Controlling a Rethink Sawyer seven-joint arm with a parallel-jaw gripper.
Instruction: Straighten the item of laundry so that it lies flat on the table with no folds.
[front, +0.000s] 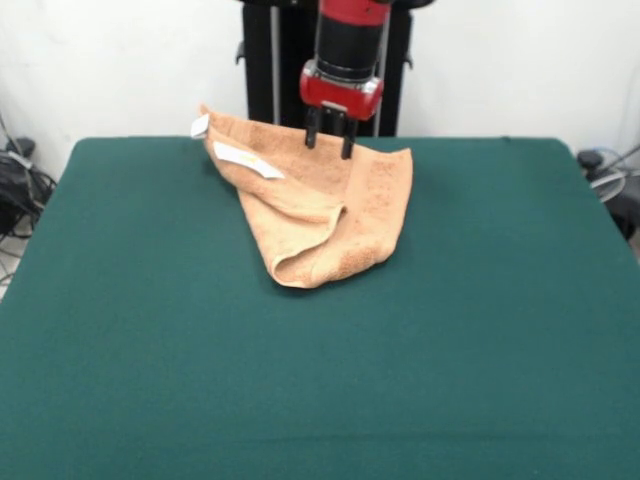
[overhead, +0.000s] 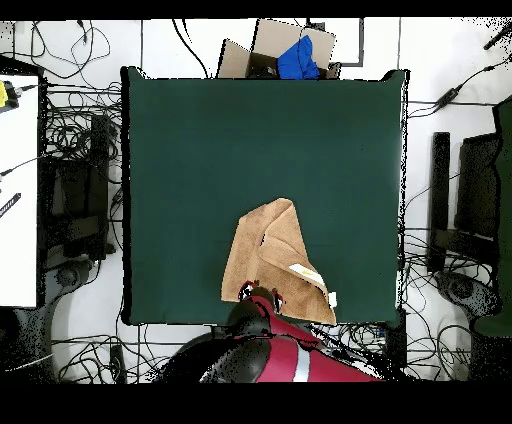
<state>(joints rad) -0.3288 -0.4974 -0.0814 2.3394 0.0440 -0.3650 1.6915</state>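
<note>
The orange-tan towel (front: 330, 215) lies crumpled near the table's far edge, close to the pedestal. One side is folded over into a loose roll that narrows toward the camera. A white label (front: 248, 159) shows on its upper left part. In the overhead view the towel (overhead: 272, 255) sits at the bottom middle of the green table (overhead: 200, 150). My gripper (front: 330, 142) hangs straight down over the towel's far edge, its two black fingers apart, with the tips at or just above the cloth. In the overhead view the gripper (overhead: 262, 292) is at the towel's bottom edge.
The green table (front: 150, 350) spreads wide around the towel. The black pedestal (front: 275, 70) stands right behind it. In the overhead view a cardboard box with blue cloth (overhead: 292, 52) sits beyond the far edge, and cables (overhead: 75, 160) lie along the table's sides.
</note>
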